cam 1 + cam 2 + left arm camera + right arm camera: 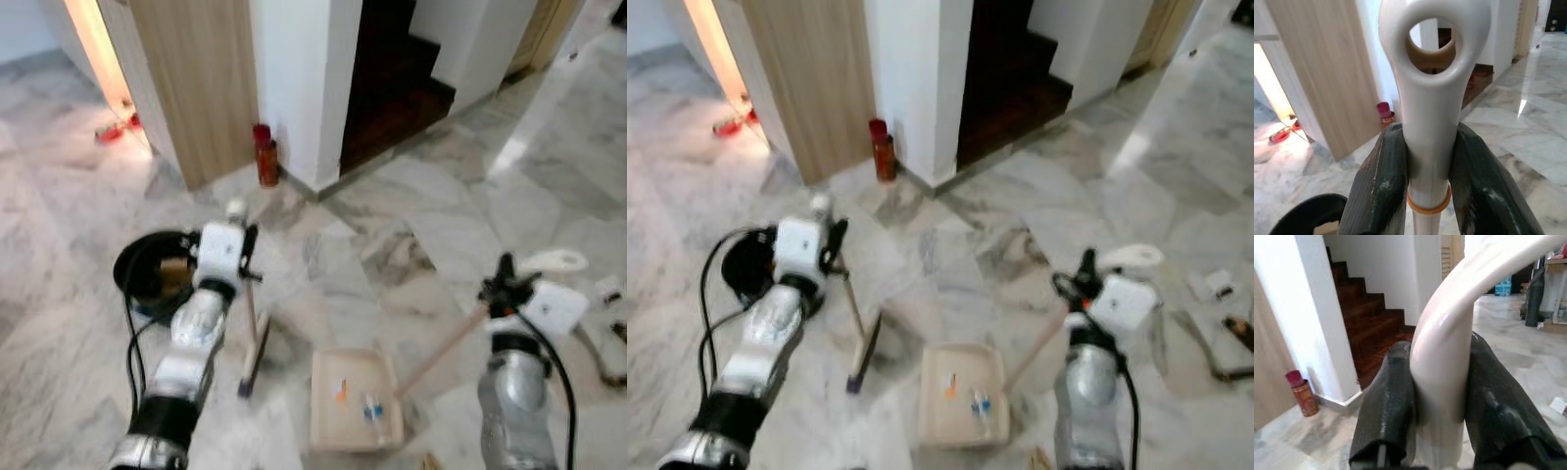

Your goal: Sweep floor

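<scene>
A cream dustpan point(355, 401) lies on the marble floor with a few small bits of litter point(372, 409) in it. Its long handle point(441, 351) slants up to my right gripper point(505, 284), which is shut on the white handle top point(1442, 367). My left gripper point(245, 257) is shut on the white broom handle point(1431, 112), just under its hanging hole. The broom stick runs down to the dark brush head point(253, 364), which rests on the floor left of the dustpan.
A black bin point(152, 269) stands by my left arm. A red canister point(265, 157) stands at the white wall corner, with dark wooden stairs point(392, 78) behind. A wooden panel point(196, 78) rises at left. Small items point(1215, 284) lie on the floor at right.
</scene>
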`<state>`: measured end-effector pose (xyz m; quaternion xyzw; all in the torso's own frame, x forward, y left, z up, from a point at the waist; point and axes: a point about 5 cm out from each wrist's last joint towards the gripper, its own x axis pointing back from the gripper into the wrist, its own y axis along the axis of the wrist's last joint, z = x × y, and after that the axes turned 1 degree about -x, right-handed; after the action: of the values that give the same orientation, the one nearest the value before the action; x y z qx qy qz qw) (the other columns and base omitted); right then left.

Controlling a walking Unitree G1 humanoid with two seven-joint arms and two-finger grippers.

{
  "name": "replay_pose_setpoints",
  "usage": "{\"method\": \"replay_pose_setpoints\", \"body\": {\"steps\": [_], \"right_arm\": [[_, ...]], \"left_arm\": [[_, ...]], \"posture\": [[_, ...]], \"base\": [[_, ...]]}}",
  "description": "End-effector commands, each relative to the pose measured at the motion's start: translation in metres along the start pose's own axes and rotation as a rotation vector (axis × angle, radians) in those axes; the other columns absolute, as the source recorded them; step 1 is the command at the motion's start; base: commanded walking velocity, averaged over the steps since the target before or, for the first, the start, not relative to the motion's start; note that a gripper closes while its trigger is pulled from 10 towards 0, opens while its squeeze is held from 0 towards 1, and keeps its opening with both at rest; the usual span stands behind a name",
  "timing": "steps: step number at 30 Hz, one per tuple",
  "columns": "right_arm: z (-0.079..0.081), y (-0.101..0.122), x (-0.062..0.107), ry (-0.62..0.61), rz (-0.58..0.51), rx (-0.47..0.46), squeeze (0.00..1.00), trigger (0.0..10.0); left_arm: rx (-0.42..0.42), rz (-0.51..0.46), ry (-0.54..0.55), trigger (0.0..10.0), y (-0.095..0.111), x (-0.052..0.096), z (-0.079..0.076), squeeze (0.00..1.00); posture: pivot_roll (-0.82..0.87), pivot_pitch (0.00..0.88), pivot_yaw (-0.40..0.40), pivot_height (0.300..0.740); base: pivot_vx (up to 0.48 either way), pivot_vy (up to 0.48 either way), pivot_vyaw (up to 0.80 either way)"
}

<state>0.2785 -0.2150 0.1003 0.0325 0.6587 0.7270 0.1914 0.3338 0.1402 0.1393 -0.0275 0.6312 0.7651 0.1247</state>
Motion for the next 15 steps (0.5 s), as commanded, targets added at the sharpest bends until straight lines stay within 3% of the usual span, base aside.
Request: {"method": "replay_pose_setpoints", "body": {"steps": [1,15], "right_arm": [[-0.0025,0.0114,-0.0048,-0.013,-0.056,-0.022,0.00,10.0],[-0.0021,0.0108,-0.0043,-0.013,-0.053,-0.024,0.00,10.0]], "left_arm": [[-0.019,-0.058,-0.004,10.0,0.0132,-0.0046,-0.0001,0.00],[-0.015,-0.055,-0.008,10.0,0.0133,-0.0037,-0.0004,0.00]], "posture": [[0.11,0.083,-0.010,0.740],[0.12,0.084,-0.009,0.740]], "base": [[0.000,0.319,0.00],[0.000,0.319,0.00]]}}
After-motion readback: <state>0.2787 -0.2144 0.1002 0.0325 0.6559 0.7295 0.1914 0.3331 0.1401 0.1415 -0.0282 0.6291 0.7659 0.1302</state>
